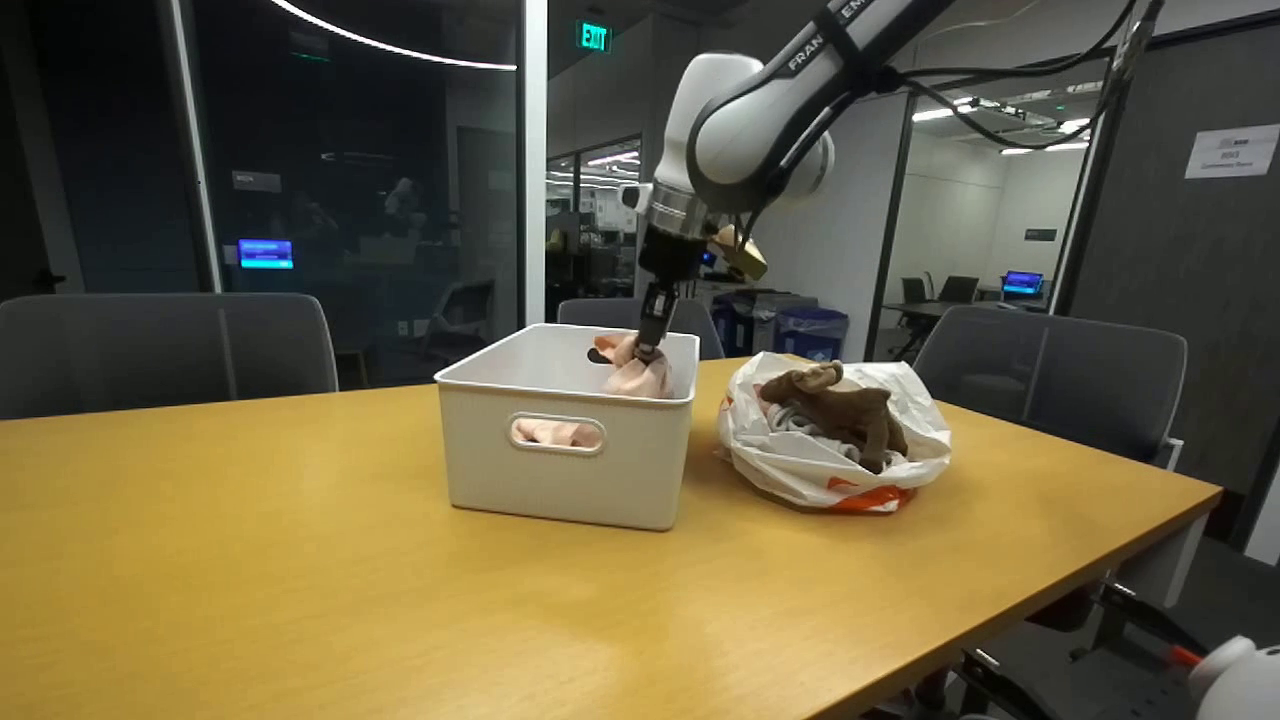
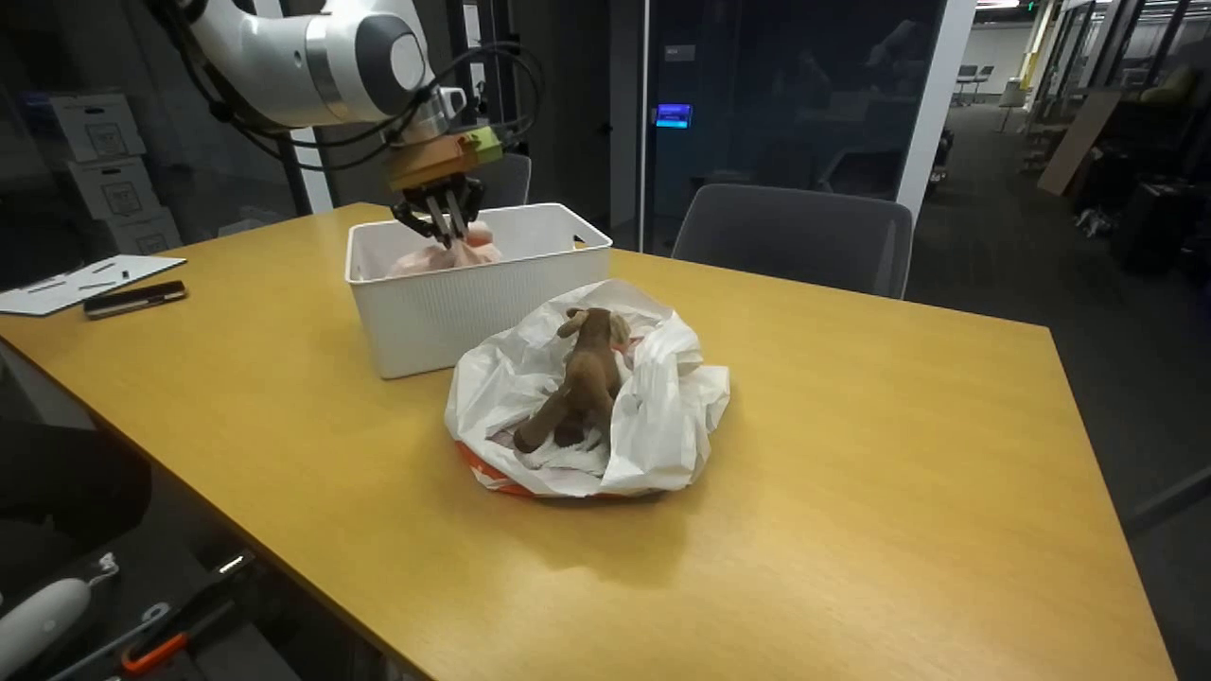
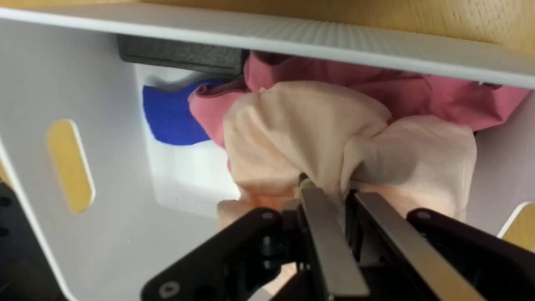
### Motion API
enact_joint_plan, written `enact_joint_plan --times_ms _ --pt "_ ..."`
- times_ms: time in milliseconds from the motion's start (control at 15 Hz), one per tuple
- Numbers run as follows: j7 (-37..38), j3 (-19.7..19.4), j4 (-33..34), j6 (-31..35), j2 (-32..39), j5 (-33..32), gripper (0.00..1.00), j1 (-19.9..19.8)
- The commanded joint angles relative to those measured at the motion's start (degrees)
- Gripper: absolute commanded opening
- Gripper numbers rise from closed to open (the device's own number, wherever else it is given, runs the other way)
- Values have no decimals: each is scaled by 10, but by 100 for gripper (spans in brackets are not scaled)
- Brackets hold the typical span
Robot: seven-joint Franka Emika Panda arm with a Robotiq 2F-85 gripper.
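in the wrist view we see the white bin (image 3: 87, 79) with the peach cloth (image 3: 322, 138) inside, pink fabric (image 3: 409, 94) at its twelve o'clock; at six o'clock the gripper (image 3: 336, 194) pinches a fold of it between its jaws. we judge the cloth light, limp and soft, best held by a thick bunch

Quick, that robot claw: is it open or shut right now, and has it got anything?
Gripper: closed, pinching a bunched peach cloth inside the white plastic bin.
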Motion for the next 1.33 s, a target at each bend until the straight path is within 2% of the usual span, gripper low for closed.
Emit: enact_joint_plan --times_ms 0,267,600,800,1267 --pt "90 -27 -51 32 -96 -93 7 29" --pt "196 -22 -100 47 -216 -187 7 38" --pt "341 13 -155 28 -378 -304 7 26" --pt "393 37 -191 19 -479 -334 7 2" --pt "468 66 -266 14 -694 -348 7 -43"
